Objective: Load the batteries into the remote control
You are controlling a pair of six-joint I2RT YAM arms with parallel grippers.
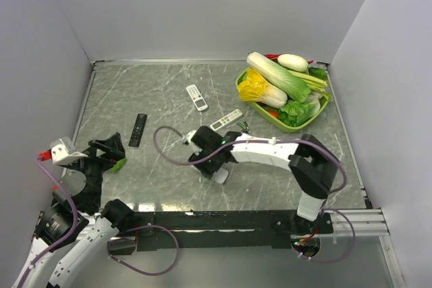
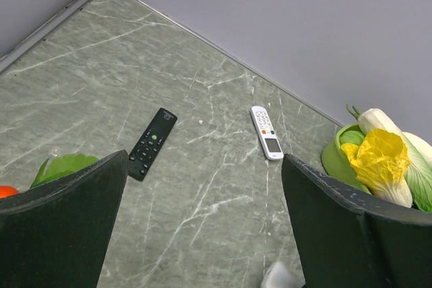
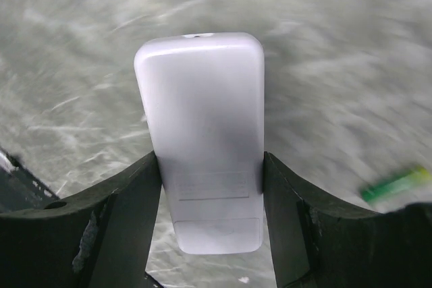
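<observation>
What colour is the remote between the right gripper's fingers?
The remote is plain white, seen best in the right wrist view.

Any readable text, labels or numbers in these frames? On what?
None readable.
black remote: button marks too small.
white remote: keys and screen too small.
third remote: too small.
gripped remote: plain back, no print.
green battery: blurred.
</observation>
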